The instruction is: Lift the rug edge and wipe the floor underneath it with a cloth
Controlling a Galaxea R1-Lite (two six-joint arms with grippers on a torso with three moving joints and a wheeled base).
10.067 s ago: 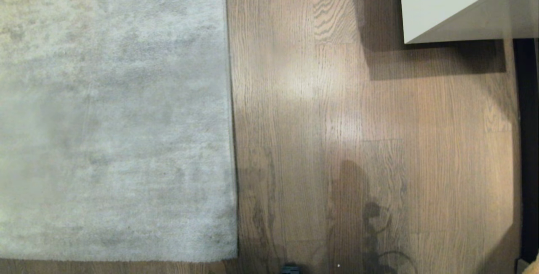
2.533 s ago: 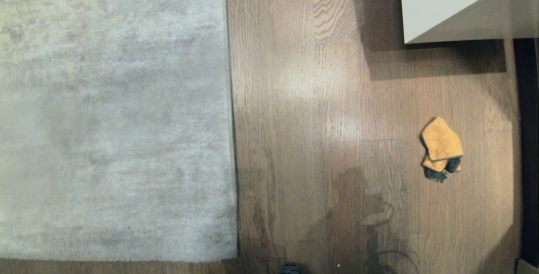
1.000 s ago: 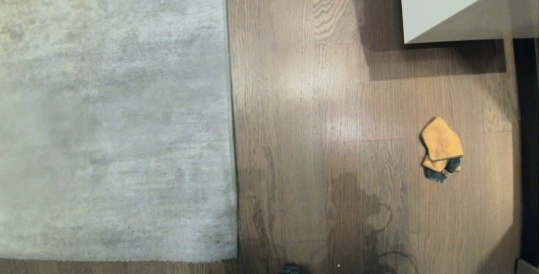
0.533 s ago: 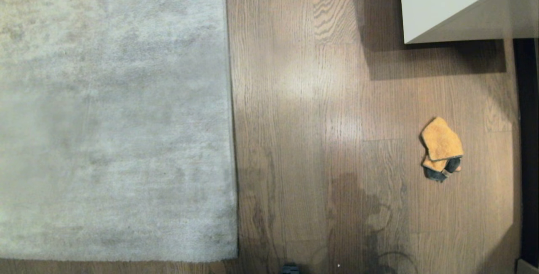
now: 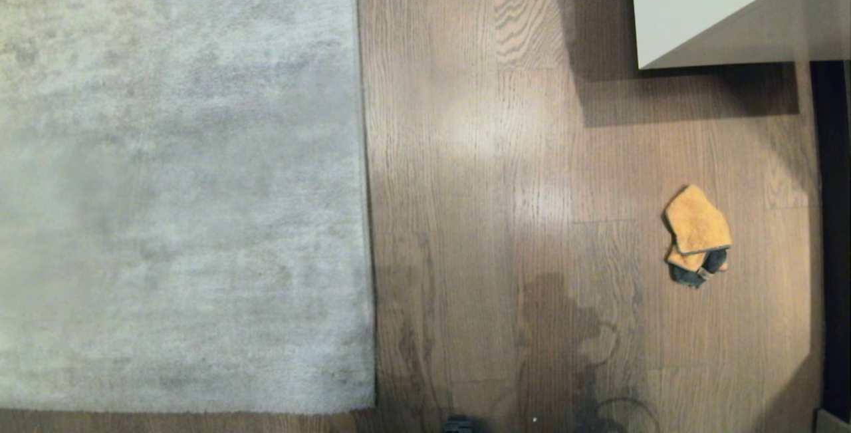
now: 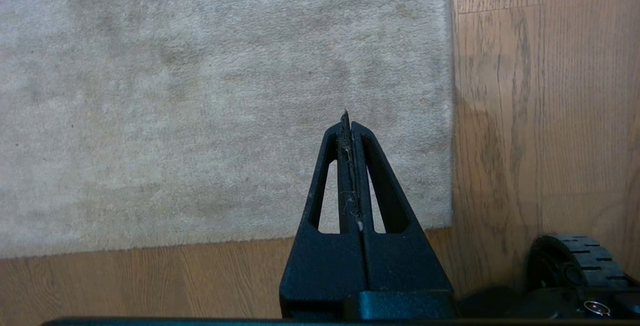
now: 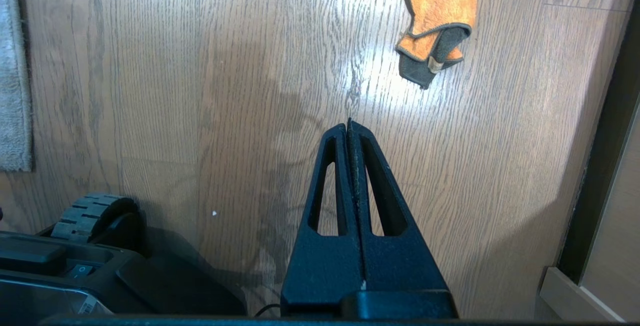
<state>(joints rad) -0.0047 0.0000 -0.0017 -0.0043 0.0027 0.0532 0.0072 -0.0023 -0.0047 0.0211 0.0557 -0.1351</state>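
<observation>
A large pale grey-beige rug (image 5: 179, 180) lies flat on the left; its straight rug edge (image 5: 365, 180) runs up the middle of the head view, with a corner near me (image 6: 447, 221). Brown wood floor (image 5: 498, 220) fills the right. The mustard cloth (image 5: 696, 230) with a dark grey end lies crumpled on the floor at the right (image 7: 437, 20). Neither arm shows in the head view. My left gripper (image 6: 347, 118) hangs shut and empty above the rug's near corner. My right gripper (image 7: 348, 123) hangs shut and empty above bare floor, short of the cloth.
A white furniture corner (image 5: 725, 7) stands at the far right, casting a shadow on the planks. A dark strip (image 5: 834, 233) runs down the right side. My base and its wheels (image 7: 92, 216) (image 6: 575, 266) sit at the near edge.
The cloth appeared on the floor between ten and two and a half seconds ago. Over the last second nothing has moved.
</observation>
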